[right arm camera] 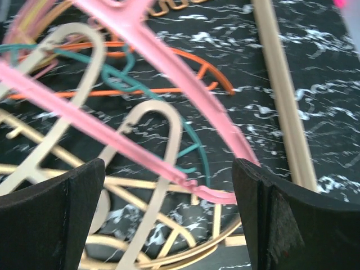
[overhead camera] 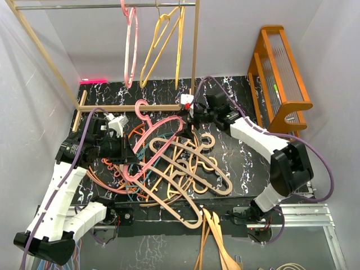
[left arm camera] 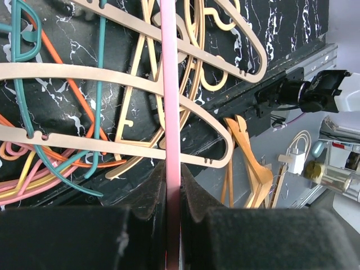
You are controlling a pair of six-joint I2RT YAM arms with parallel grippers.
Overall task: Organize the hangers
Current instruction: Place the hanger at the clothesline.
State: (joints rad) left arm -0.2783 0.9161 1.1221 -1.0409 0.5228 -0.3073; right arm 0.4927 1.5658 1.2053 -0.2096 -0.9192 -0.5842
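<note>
Pinched tight between left gripper [left arm camera: 173, 197] jaws at 9 o'clock: pink hanger [left arm camera: 170, 101] bar. Spread fully wide around same hanger's corner at 1 o'clock, gripping nothing: right gripper [right arm camera: 169, 211]. Heaped at centre: other hangers [overhead camera: 185, 169]. Hung on rail [overhead camera: 84, 7] at 12 o'clock: three more.

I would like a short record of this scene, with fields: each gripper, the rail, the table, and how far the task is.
left gripper: shut on the bar of the pink hanger, which lies over the pile
right gripper: open; a corner of the same hanger shows between its fingers
rail: hung pink hanger and yellow hangers
table: tangled pile of tan, orange, teal and pink hangers
task: most hangers not yet hung
</note>
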